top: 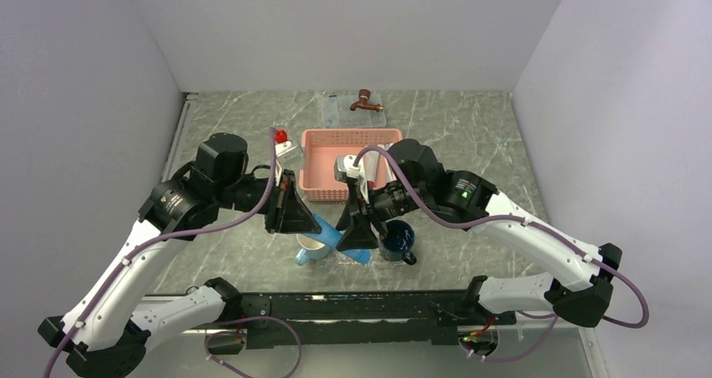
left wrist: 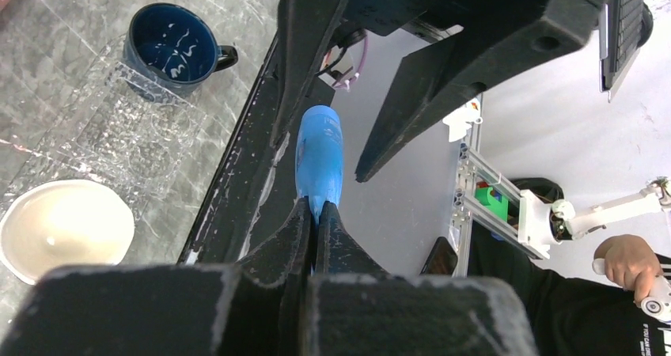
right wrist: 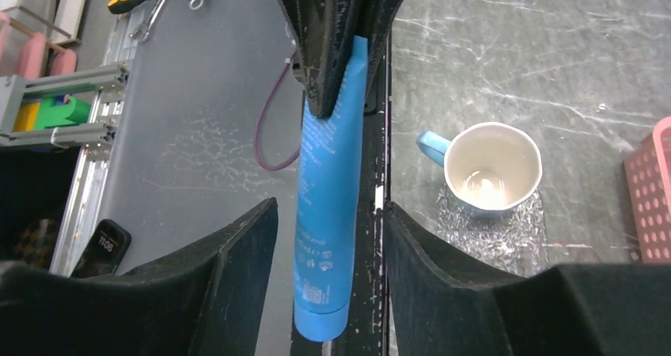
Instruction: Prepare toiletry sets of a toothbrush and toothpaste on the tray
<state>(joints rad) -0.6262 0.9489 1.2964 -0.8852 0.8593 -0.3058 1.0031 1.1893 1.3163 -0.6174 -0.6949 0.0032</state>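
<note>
A light-blue toothpaste (right wrist: 328,182) tube hangs in the air between my two grippers, above the table. My left gripper (left wrist: 315,213) is shut on its flat crimped end, and the tube (left wrist: 320,154) points away from it. Around the cap end my right gripper (right wrist: 330,206) stands open, with a gap on each side of the tube. From above, the tube (top: 337,238) shows between both sets of fingers. The small clear tray (left wrist: 119,126) lies on the table beneath, under the two mugs. No toothbrush is in view.
A dark blue mug (left wrist: 172,49) and a light-blue mug (right wrist: 490,166) with a white inside stand on the small tray. Behind them sits a pink lattice basket (top: 348,160). A larger clear tray (top: 340,119) holding a brown tap is at the back.
</note>
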